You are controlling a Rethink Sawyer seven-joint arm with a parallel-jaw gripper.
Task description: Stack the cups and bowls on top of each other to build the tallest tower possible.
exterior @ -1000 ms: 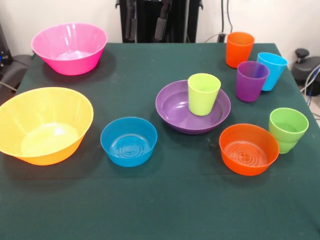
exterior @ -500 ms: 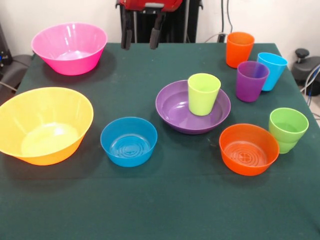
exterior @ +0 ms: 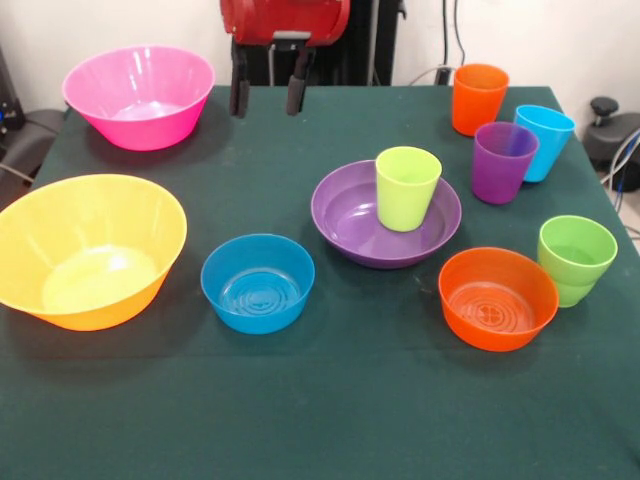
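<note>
I see only the lime-yellow cup stacked in the purple bowl; my gripper hangs open, seemingly empty (everything else waits).

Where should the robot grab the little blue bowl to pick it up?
Probably by the rim, coming straight down from above. The blue bowl sits upright and open on the table, too wide to span, so one finger inside and one outside the thin wall fits best. The gripper is open.
</note>
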